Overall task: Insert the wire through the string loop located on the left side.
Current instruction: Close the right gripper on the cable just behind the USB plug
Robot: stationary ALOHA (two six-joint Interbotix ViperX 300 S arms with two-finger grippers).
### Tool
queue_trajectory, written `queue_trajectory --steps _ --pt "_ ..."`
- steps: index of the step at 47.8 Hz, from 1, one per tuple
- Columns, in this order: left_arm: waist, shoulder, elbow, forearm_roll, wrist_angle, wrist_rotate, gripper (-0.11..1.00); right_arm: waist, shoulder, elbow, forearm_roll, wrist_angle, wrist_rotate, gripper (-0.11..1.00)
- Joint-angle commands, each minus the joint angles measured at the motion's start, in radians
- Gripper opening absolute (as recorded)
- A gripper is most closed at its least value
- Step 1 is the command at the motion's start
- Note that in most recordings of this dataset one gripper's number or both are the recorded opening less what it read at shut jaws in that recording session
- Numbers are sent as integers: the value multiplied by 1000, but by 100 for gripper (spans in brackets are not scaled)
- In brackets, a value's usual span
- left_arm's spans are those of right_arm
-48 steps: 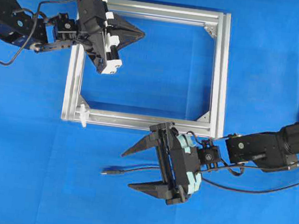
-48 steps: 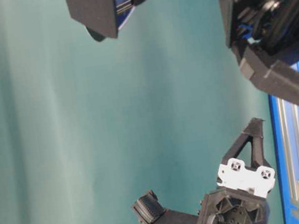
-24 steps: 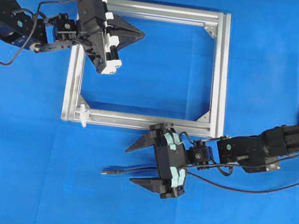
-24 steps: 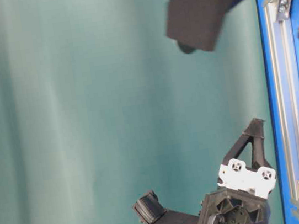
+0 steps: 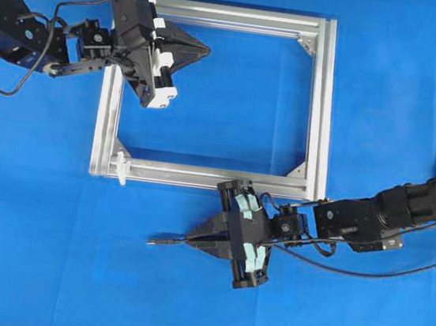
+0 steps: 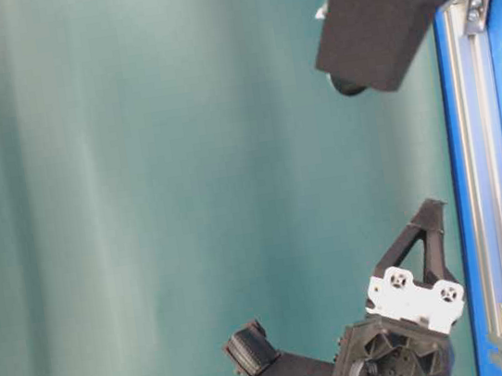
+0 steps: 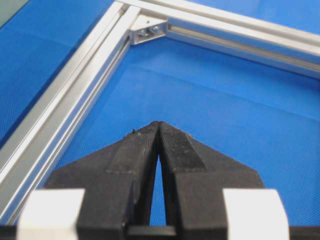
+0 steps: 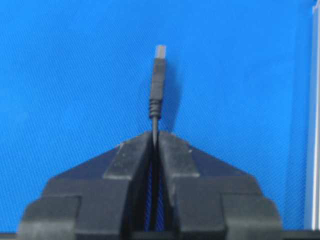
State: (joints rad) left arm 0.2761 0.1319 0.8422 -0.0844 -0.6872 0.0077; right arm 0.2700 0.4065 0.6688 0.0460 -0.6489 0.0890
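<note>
L gripper (image 5: 205, 50) hovers over the top-left part of the alu frame (image 5: 321, 104), fingers pressed together w/ nothing between them; the L wrist view shows the two black tips (image 7: 159, 131) meeting, blue mat (image 7: 240, 110) beneath and a frame corner bracket (image 7: 147, 30) ahead. In the table-level view the same gripper (image 6: 427, 210) sits raised off the table, tips together.

String loop (image 5: 122, 169): small white tie at the frame's bottom-left corner, on the outside edge, untouched, well apart from both grippers.

Wire (image 5: 348, 272): black cable lying on the mat below the frame's bottom rail, running from the right side toward the left. Plug tip (image 5: 158, 242) points left, just beyond the R fingertips, below and to the right of the loop, not through it.

R gripper (image 5: 193, 239) is below the bottom rail, clamped onto the wire just behind the plug. R wrist view confirms: fingers (image 8: 132, 155) pinch the cable, plug (image 8: 158, 75) sticking out straight ahead, greyish end forward, over blue mat.
</note>
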Motion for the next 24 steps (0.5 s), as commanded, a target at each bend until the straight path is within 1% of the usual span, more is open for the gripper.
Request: queue_trajectory --steps 1,17,24 --pt "0 -28 -8 2 -5 2 0 -2 -17 -15 -5 3 0 1" --pt "0 -29 -5 2 -5 2 0 -5 -26 -17 -5 6 0 0" --pt "0 -29 -5 2 -5 2 0 -3 -87 -14 -5 61 0 0"
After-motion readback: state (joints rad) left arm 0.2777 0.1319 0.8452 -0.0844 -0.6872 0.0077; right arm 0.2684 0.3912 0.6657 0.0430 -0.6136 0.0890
